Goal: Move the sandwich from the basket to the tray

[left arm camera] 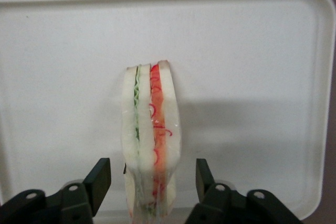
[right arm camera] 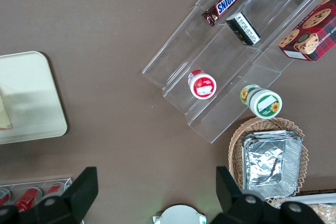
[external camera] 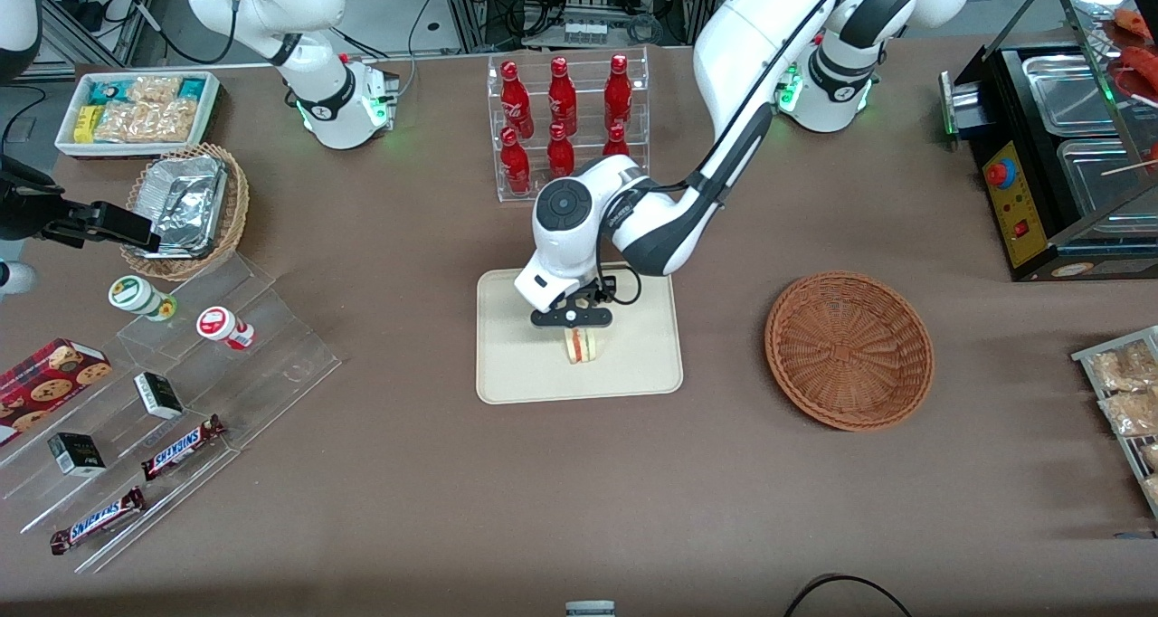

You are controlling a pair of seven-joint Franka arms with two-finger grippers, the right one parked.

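Note:
The sandwich (external camera: pixel 583 346) (left arm camera: pixel 152 129) stands on edge on the cream tray (external camera: pixel 516 364) (left arm camera: pixel 252 77), its red and green filling lines showing. My gripper (external camera: pixel 579 320) (left arm camera: pixel 151 179) hovers just over it, open, one black finger (left arm camera: pixel 100 182) on each side of the bread with a gap between pad and bread on both sides. The reddish-brown wicker basket (external camera: pixel 849 350) sits on the table toward the working arm's end, with nothing in it.
A clear rack of red bottles (external camera: pixel 565 119) stands farther from the camera than the tray. Toward the parked arm's end are a stepped acrylic shelf with snacks (external camera: pixel 181 400), a tan basket of foil containers (external camera: pixel 185 205) and a white bin (external camera: pixel 136 110). A black food warmer (external camera: pixel 1058 156) stands at the working arm's end.

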